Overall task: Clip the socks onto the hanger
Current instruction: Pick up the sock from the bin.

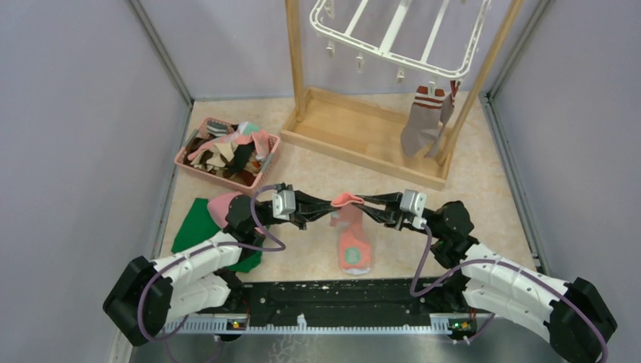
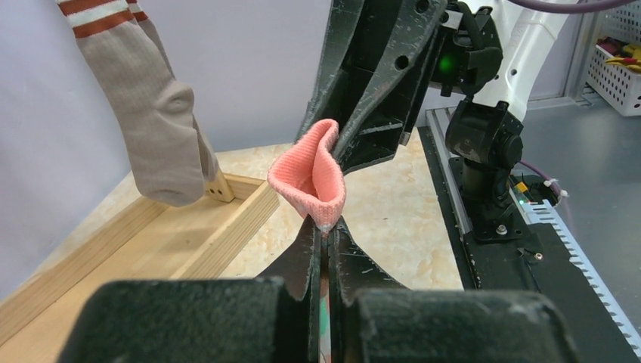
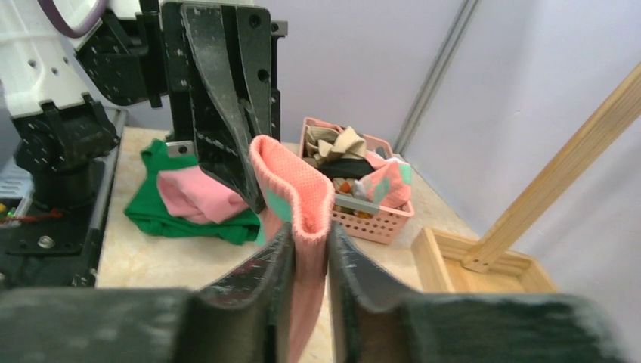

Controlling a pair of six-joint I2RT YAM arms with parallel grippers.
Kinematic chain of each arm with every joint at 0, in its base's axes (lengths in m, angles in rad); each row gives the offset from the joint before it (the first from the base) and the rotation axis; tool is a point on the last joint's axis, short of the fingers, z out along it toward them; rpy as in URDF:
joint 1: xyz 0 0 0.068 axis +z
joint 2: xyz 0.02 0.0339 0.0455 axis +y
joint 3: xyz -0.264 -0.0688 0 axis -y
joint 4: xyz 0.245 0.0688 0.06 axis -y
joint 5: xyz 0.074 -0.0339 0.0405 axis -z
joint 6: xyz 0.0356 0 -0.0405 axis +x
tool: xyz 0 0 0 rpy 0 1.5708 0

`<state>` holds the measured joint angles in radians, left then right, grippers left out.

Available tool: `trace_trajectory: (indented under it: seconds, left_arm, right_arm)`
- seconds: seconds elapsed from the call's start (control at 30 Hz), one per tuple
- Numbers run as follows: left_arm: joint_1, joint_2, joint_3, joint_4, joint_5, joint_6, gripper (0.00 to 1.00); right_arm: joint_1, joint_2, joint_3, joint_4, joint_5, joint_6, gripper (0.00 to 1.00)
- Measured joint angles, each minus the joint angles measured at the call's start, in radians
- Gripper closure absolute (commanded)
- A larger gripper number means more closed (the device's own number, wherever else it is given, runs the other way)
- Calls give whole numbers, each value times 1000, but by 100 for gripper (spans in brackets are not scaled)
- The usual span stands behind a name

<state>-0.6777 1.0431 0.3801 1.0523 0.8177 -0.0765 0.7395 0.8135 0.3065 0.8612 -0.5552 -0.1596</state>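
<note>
A salmon pink sock point(image 1: 354, 243) with teal shapes hangs between my two grippers, cuff up and toe near the table. My left gripper point(image 1: 331, 209) is shut on one side of its cuff point(image 2: 314, 174). My right gripper point(image 1: 368, 206) is shut on the other side point(image 3: 295, 185). The jaws face each other closely, with the cuff pulled open between them. The white hanger point(image 1: 393, 38) hangs at the top on the wooden stand. A grey-brown sock with a red-white striped cuff point(image 1: 422, 125) is clipped at its right rim and also shows in the left wrist view point(image 2: 155, 128).
A pink basket point(image 1: 184, 159) of several socks stands at the back left and also shows in the right wrist view point(image 3: 378, 223). A green cloth point(image 1: 198, 227) and a pink cloth point(image 1: 223, 206) lie by the left arm. The wooden stand's base point(image 1: 363, 140) lies behind the grippers.
</note>
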Motion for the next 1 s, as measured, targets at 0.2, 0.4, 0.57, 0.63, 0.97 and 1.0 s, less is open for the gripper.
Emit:
trace_trajectory:
  seconds: [0.2, 0.4, 0.57, 0.63, 0.97, 1.0]
  left_arm:
    - [-3, 7, 0, 1, -24, -1, 60]
    - [5, -51, -3, -45, -121, -32, 10]
    - [121, -79, 37, -58, -95, -124, 7]
    - [193, -9, 82, -2, -53, -215, 6]
    - [262, 575, 480, 372, 117, -688, 4]
    - [251, 630, 530, 385, 117, -704, 4]
  right_arm:
    - [0, 8, 0, 4, -5, 10, 100]
    - [0, -133, -10, -84, 84, -71, 100]
    - [0, -267, -73, -83, 212, -138, 100]
    - [0, -285, -86, -92, 256, -159, 100]
    - [0, -403, -145, -141, 437, -172, 100]
    - [0, -414, -150, -145, 446, -171, 100]
